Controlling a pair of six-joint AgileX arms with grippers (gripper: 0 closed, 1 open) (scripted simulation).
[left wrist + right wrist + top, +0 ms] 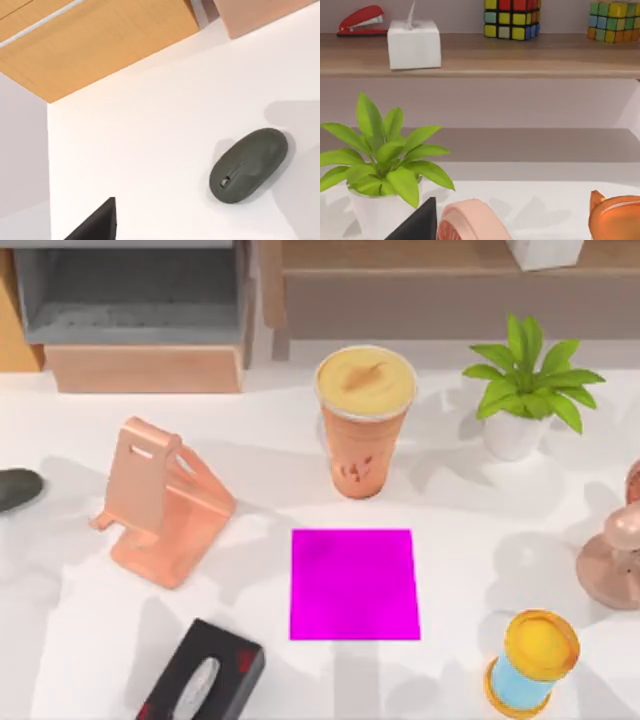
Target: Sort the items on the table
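Note:
A dark grey oval mouse (18, 488) lies at the table's far left edge, and the left wrist view shows it (248, 165) flat on the white table (150, 150). A dark part of my left gripper (95, 225) juts in, well clear of the mouse. The tall orange cup of foamy coffee (365, 420) stands upright behind the magenta mat (354, 584). In the right wrist view, a dark part of my right gripper (417, 222) sits before a potted plant (380, 165).
A pink phone stand (160, 502) sits left of the mat, and a black tissue box (203, 680) lies at the front. The potted plant (525, 390), a pink rounded object (615, 550) and a yellow-topped blue spool (530, 658) occupy the right side. Shelves run along the back.

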